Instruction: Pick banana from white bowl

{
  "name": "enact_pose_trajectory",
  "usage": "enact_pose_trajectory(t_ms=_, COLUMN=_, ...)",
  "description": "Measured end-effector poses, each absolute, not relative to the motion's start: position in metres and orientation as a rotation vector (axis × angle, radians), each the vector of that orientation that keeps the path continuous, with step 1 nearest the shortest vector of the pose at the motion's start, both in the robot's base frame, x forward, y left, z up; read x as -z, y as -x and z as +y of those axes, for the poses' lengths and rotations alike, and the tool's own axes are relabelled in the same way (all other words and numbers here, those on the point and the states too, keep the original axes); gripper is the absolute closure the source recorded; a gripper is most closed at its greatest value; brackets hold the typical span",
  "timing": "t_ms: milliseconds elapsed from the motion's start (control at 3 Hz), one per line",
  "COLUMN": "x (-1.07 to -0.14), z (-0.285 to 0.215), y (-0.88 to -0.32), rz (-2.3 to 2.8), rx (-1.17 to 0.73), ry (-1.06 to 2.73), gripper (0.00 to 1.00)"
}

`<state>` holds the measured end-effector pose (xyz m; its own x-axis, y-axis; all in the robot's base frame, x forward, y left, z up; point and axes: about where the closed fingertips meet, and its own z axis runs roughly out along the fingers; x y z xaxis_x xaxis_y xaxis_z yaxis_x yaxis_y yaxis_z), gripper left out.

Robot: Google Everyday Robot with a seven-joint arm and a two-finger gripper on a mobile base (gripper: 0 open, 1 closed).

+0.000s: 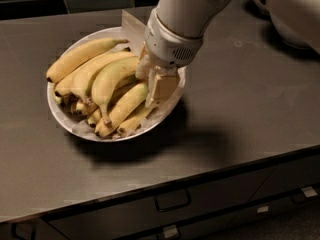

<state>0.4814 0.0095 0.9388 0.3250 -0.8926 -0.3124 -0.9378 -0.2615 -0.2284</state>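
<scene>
In the camera view the claw (152, 81) sits low in the white bowl (95, 35) on the tabletop (240, 109), right against the stem end of the banana (122, 106), which lies among the others there. Whether it has clamped cannot be told. The grasping step seems in hand; next calls for a secure hold, then a straight lift clear of the neighbours.

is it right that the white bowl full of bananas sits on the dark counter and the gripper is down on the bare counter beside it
Not quite. The gripper is not on the bare counter beside the bowl: it is down inside the white bowl, among the bananas. The camera view shows this. The bowl does sit on the dark counter.
</scene>
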Motion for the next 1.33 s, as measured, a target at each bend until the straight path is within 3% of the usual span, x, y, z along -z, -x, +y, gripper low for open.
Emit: enact_pose_trajectory(t_ms=1333, x=-0.924, z=0.016, y=-0.488, rz=1.578, rx=-0.092, ry=2.23, gripper=0.48)
